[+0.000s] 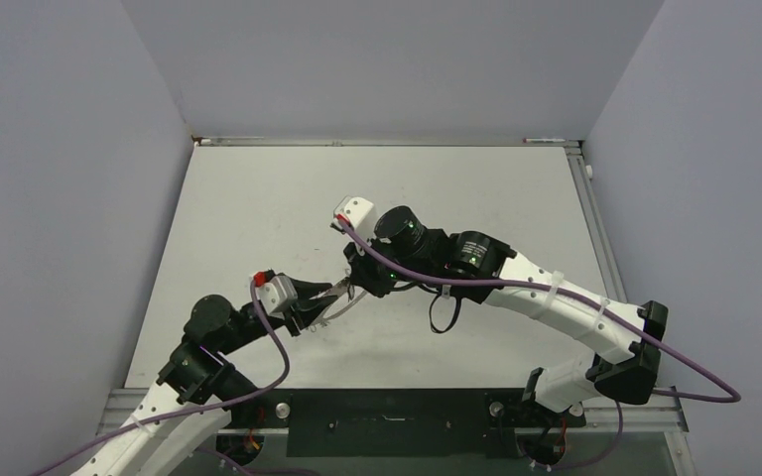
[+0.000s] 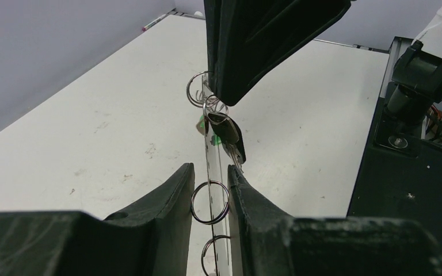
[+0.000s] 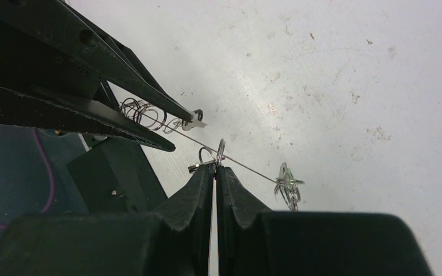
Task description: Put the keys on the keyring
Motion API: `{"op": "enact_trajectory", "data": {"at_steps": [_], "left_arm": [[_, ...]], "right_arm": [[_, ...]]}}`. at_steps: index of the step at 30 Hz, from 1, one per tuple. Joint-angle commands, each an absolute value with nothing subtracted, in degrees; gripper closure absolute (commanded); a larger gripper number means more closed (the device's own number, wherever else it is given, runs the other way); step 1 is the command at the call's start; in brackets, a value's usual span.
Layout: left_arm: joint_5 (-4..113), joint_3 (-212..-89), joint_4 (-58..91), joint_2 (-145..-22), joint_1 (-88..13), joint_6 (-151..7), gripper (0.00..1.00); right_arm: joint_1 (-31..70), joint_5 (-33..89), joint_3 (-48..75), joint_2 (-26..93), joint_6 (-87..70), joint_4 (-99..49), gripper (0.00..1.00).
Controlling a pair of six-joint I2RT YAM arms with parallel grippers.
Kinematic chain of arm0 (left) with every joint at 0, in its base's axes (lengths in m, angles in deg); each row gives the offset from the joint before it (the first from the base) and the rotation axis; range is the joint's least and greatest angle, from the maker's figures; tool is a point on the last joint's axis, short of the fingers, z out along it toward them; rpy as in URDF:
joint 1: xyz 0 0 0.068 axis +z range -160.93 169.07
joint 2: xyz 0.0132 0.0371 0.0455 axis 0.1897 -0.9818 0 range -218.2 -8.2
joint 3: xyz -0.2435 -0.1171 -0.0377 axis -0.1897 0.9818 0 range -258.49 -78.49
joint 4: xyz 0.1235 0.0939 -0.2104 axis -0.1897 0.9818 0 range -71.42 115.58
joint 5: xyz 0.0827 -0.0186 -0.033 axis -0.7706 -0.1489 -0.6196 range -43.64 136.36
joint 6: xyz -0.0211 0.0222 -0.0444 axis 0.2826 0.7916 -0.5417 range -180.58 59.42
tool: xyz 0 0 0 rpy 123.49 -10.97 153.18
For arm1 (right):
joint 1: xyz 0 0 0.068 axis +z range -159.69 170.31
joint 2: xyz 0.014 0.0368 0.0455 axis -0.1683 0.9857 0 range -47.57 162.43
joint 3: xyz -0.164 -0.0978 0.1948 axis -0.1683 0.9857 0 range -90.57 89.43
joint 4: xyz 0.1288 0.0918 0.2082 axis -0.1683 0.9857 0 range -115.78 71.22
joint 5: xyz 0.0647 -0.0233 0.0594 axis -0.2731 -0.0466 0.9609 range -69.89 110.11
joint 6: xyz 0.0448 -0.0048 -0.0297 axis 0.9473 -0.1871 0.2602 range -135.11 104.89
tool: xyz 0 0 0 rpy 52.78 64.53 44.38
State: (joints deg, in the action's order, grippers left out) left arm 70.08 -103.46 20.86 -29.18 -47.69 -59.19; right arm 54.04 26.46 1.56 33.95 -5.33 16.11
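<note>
My left gripper [image 1: 327, 297] is closed on a thin clear strip [image 2: 217, 172] and a metal ring [image 2: 209, 201] threaded on it, held above the table. More rings [image 3: 144, 113] sit between its fingers in the right wrist view. My right gripper [image 1: 356, 285] meets it tip to tip and is shut on a small keyring [image 3: 218, 154] on the same strip. The same gripper comes in from the top of the left wrist view [image 2: 230, 86]. A small bunch of silvery keys [image 2: 228, 135] with a green tag hangs just below it, and shows by the strip's far end [image 3: 288, 185].
The white table [image 1: 258, 208] is scuffed, with grey walls on three sides. A black base plate [image 1: 387, 407] runs along the near edge, and purple cables trail from both arms. A black strap [image 1: 444, 315] hangs under the right arm.
</note>
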Motion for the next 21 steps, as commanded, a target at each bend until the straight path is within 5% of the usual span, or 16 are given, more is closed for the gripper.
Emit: {"op": "enact_trajectory", "data": {"at_steps": [1, 21], "left_arm": [[67.4, -106.53, 21.07, -28.91, -48.28, -57.13, 1.0], [64.69, -107.21, 22.51, -28.42, -49.07, -55.99, 1.0]], "right_arm": [[53.78, 25.98, -0.92, 35.16, -4.73, 16.16, 0.95], [54.56, 26.65, -6.21, 41.04, -6.79, 24.41, 0.95]]}}
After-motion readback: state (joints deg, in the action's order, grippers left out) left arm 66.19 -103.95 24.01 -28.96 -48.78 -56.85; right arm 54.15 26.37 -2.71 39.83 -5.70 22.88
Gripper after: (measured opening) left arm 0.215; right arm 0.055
